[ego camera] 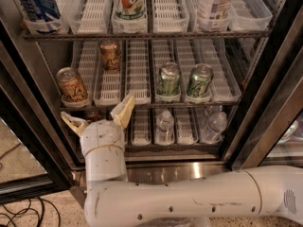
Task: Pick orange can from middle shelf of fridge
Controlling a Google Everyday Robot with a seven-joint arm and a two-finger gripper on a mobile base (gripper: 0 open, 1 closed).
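White robot arm (189, 200) enters from four o'clock, runs along the bottom, and bends upward at seven o'clock. Its gripper (98, 118) points toward twelve o'clock, two tan fingers (124, 110) spread wide apart.
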